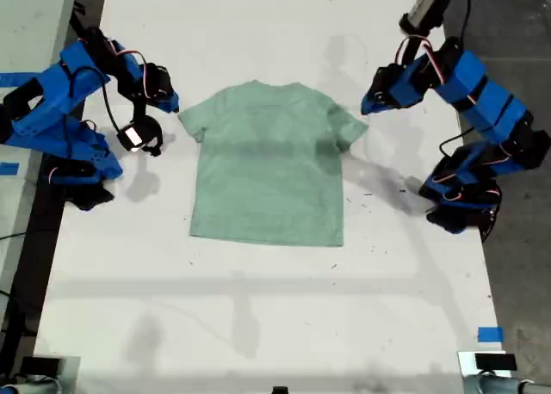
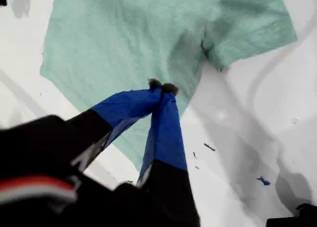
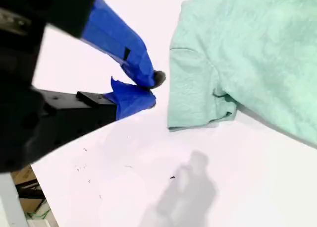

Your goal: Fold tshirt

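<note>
Scene: white flat table (image 1: 258,317), seen from above in the exterior view. Clock directions are read on that view, 12 at its top edge.

Task item: the plain pale mint-green short-sleeved cloth tshirt (image 1: 267,166) lies spread flat a little toward 12 from the table's middle. Collar points to 12, bottom hem to 6. One sleeve runs out toward 9-10, the other toward 2-3. Cloth looks smooth; no fold is visible in it.

My first gripper (image 1: 365,107), blue with dark tips, sits at about 2 o'clock from the tshirt's centre, just beside the outer edge of the 2-3 o'clock sleeve. In the first wrist view, my first gripper (image 2: 162,85) has its jaws pressed together, tips meeting, with nothing caught between them. From that camera, the tips line up over the tshirt (image 2: 124,38) side edge below the sleeve. I cannot tell whether they touch the cloth.

My second gripper (image 1: 170,102), also blue, sits at about 10 o'clock from the tshirt's centre, just beside the tip of the 9-10 o'clock sleeve. In the second wrist view, my second gripper (image 3: 151,88) is closed, tips together and empty, over bare table. It is near the sleeve hem of the tshirt (image 3: 257,43) but apart from it.

Other: small black specks (image 1: 370,193) are scattered on the table at about 3-4 o'clock from the tshirt. A short blue tape strip (image 1: 489,334) lies near the table edge at about 4 o'clock.
</note>
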Controlling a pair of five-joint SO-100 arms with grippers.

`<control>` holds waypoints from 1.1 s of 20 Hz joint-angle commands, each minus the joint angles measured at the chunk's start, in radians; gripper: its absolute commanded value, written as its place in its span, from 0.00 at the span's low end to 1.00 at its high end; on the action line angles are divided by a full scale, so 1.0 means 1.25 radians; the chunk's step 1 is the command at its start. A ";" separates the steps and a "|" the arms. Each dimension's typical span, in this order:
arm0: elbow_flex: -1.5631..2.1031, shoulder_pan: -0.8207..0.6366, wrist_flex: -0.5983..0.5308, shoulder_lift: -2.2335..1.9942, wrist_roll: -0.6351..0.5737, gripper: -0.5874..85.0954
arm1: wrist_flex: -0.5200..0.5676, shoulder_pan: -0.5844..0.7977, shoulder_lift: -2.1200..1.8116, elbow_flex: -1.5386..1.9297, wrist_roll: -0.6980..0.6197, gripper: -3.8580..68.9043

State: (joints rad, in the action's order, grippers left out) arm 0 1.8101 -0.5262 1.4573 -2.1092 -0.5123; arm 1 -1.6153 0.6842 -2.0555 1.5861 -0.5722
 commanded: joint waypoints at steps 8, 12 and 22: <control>-0.291 -0.123 0.125 0.212 -0.099 0.01 | -0.012 0.139 0.129 -0.147 -0.141 0.05; -0.261 -0.126 0.101 0.216 -0.099 0.01 | 0.002 0.188 0.114 -0.054 -0.162 0.23; -0.234 -0.115 0.081 0.231 -0.099 0.01 | 0.314 0.236 0.196 0.292 -0.247 0.43</control>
State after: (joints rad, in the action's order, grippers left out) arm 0 1.5202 -0.6703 1.5677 -1.8162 -0.6259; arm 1 -1.3162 0.9557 -1.8193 1.9343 -0.8529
